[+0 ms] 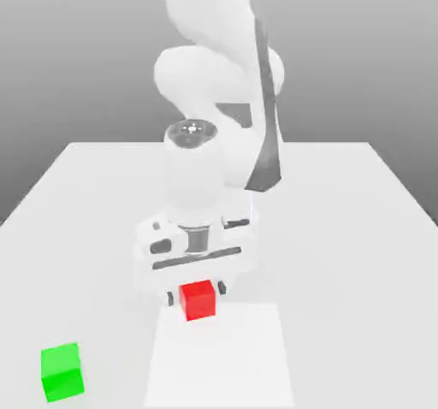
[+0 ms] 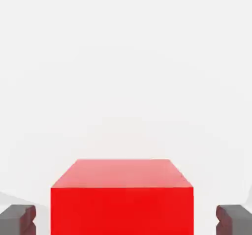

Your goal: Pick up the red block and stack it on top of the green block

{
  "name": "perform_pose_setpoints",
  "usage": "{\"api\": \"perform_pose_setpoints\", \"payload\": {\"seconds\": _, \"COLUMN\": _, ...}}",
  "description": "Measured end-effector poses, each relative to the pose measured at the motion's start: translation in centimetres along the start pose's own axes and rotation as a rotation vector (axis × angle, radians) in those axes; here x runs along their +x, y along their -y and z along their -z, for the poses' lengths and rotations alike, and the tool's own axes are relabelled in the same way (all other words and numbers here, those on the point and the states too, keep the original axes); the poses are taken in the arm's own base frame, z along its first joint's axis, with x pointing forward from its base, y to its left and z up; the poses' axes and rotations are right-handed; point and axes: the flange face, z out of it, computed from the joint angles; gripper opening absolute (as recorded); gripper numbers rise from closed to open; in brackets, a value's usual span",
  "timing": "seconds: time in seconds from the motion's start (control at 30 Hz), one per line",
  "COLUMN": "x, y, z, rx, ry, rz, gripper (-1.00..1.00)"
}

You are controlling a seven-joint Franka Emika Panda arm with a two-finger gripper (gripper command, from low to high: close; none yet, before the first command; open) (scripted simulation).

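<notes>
The jaws stand apart, flanking the red block (image 2: 121, 199), seemingly light, rigid, best pinched on opposite flat sides.

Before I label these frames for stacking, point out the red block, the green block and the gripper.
red block (image 1: 198, 300), exterior view, on its front face.
green block (image 1: 62, 373), exterior view, on its front face.
gripper (image 2: 123, 219), hand view, midway between the fingertips, which stand either side of the red block with gaps.

A simulated test bench, nothing homely about it.
I'm over a plain white bench (image 1: 359, 219) against flat grey backdrop, two matte colour cubes, rendered surfaces throughout.
</notes>
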Motion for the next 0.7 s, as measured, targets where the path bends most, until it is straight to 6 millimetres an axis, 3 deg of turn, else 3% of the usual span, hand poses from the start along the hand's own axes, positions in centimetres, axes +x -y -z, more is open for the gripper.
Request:
{"api": "perform_pose_setpoints", "payload": {"seconds": 0.17, "x": 0.0, "y": 0.0, "z": 0.0, "rx": 0.0, "ry": 0.001, "rz": 0.0, "gripper": -1.0}}
{"api": "perform_pose_setpoints", "payload": {"seconds": 0.63, "x": 0.1, "y": 0.0, "z": 6.1, "rx": -0.001, "ry": 0.0, "rz": -0.001, "gripper": -1.0}}
{"api": "perform_pose_setpoints", "payload": {"seconds": 0.7, "x": 0.9, "y": 0.0, "z": 6.8, "rx": 0.012, "ry": 0.004, "rz": -0.045, "gripper": -1.0}}
